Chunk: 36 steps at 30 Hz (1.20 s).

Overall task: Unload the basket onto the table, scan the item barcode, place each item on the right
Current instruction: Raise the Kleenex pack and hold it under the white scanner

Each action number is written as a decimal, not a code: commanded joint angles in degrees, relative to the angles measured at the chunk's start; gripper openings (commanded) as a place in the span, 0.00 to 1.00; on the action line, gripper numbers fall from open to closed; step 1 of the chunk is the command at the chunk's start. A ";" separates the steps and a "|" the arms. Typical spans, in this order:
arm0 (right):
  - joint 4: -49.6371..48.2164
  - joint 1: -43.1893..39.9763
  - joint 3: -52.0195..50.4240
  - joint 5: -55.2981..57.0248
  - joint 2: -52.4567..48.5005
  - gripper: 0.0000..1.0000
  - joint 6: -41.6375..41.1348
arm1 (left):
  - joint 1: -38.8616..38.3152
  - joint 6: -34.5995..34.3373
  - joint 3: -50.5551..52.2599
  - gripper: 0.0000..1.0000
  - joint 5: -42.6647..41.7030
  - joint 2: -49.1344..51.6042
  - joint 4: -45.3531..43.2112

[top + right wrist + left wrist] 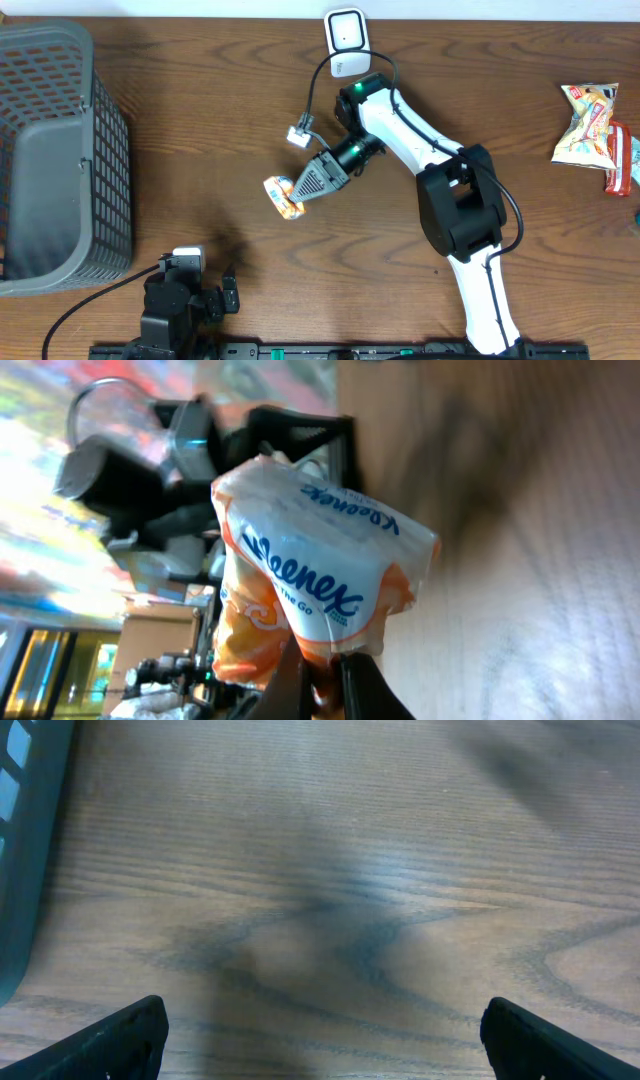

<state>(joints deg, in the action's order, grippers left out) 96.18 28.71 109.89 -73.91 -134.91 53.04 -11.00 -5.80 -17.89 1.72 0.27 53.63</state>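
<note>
An orange-and-white Kleenex tissue pack [283,195] hangs above the middle of the table, pinched by its edge in my right gripper [300,193]. In the right wrist view the tissue pack [315,585] fills the centre, and the right gripper [322,678] is shut on its lower seam. A white barcode scanner [347,36] stands at the table's back edge, behind the right arm. My left gripper [213,292] rests near the front left edge; in the left wrist view the left gripper [322,1040] is open over bare wood, nothing between its fingers.
A grey plastic basket [55,160] occupies the left side of the table. Snack packets [592,125] lie at the far right edge. A small white camera with its cable is mounted on the right arm.
</note>
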 commanded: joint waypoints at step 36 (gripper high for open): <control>1.38 -2.14 -20.00 -2.60 9.81 0.01 12.20 | -0.17 -0.07 -0.07 1.00 0.48 -0.04 0.35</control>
<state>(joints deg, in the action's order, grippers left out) 97.51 27.35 89.78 -77.95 -131.35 69.95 -11.00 -5.80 -17.89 1.72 0.27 53.63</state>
